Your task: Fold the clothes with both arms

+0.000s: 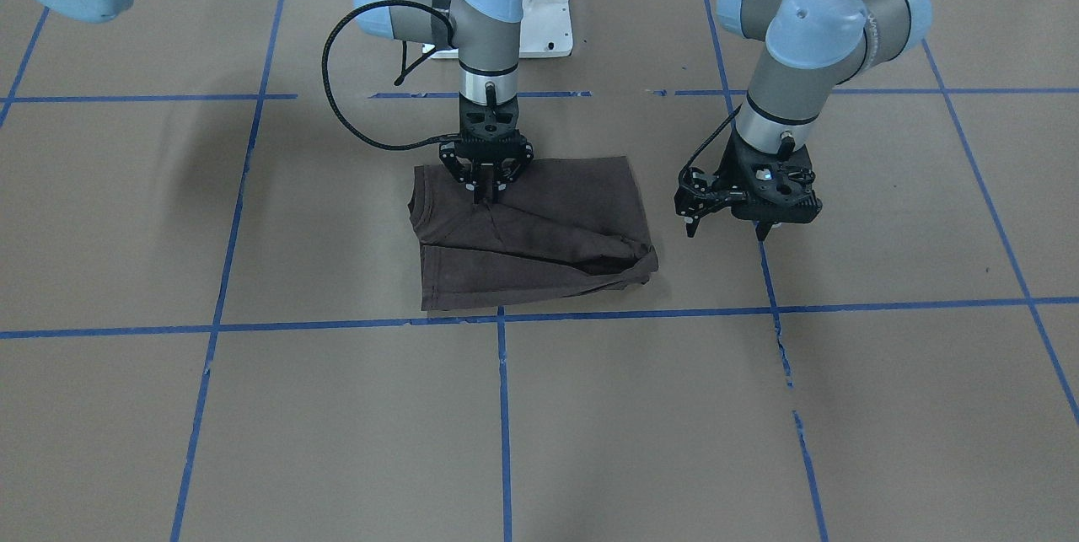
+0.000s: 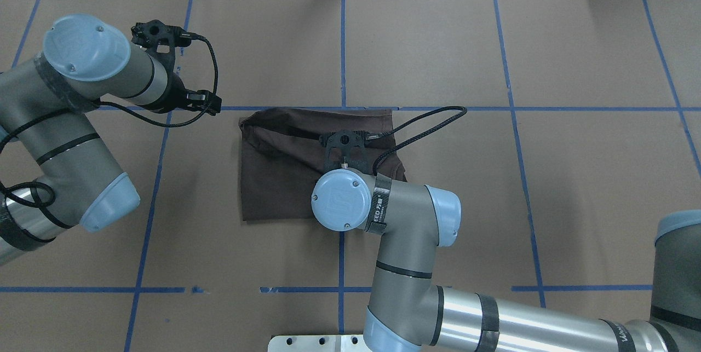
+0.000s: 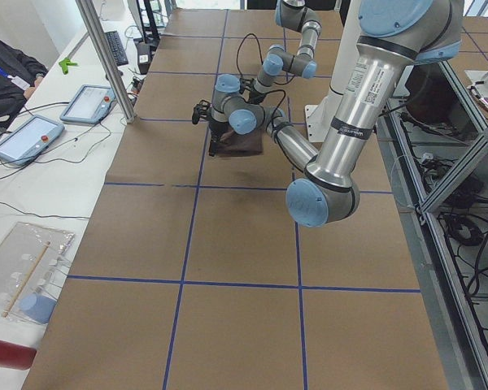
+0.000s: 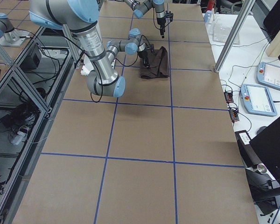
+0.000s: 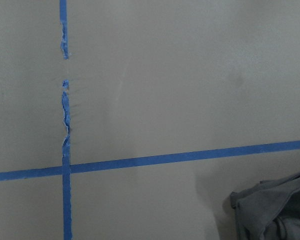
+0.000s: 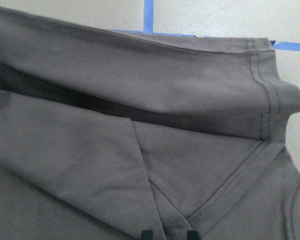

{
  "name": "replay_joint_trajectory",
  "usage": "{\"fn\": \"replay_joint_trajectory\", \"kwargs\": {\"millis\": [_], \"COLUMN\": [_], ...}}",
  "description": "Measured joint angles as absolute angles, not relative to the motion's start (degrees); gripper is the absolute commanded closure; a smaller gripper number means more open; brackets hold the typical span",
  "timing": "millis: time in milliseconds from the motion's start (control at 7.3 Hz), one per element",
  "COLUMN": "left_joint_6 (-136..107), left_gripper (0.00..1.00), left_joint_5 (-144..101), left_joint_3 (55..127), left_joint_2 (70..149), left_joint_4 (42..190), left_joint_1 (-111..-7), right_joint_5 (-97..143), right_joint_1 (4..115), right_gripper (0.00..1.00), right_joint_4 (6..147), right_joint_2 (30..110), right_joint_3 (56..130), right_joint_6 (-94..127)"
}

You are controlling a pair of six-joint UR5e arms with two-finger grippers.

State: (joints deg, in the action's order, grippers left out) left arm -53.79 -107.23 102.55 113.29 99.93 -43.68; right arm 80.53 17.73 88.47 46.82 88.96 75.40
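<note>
The dark brown T-shirt [image 1: 548, 222] lies partly folded and rumpled mid worktop [image 1: 337, 407], just beside a blue tape line [image 1: 337, 325]. The right hand [image 1: 486, 190] is pinched tight on a fold of it. The left hand [image 1: 727, 230] hangs just off the T-shirt, fingers spread wide, holding nothing.

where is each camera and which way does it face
Front-facing: across the table, facing the robot; right gripper on the brown T-shirt, left gripper open beside it.
Overhead: behind the robot, looking down; left arm, right arm.
Exterior left: table end, left arm near.
Exterior right: opposite end, right arm near.
Left wrist: down at blue tape, T-shirt corner; no body.
Right wrist: close on T-shirt folds, fingertips at bottom.
Shared: front-facing and overhead both show the T-shirt, mirrored.
</note>
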Motion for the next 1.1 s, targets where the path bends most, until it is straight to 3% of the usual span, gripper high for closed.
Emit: {"fn": "replay_joint_trajectory", "kwargs": {"millis": [137,411,685,822,1096], "left_joint_6": [-53.79,-53.73,-53.7,-53.7,-53.72], "left_gripper": [0.0,0.0,0.0,0.0,0.0], "left_joint_5": [-107.23,-107.23,-107.23,-107.23,-107.23], "left_joint_3": [102.54,102.52,102.78,102.92,103.09], "left_joint_2": [113.29,113.13,112.66,112.56,112.48], "left_joint_4": [99.93,99.93,99.93,99.93,99.93], "left_joint_1": [-43.68,-43.68,-43.68,-43.68,-43.68], "right_joint_5": [80.56,80.59,80.56,80.56,80.52], "right_joint_1": [17.7,17.67,17.67,17.63,17.61], "right_gripper": [0.64,0.86,0.87,1.0,1.0], "right_joint_4": [88.44,88.42,88.42,88.42,88.42], "right_joint_2": [46.82,46.66,46.55,46.6,46.55], "right_joint_3": [88.8,88.71,88.66,88.63,88.6], "right_joint_6": [75.41,75.47,75.82,76.14,76.76]}}
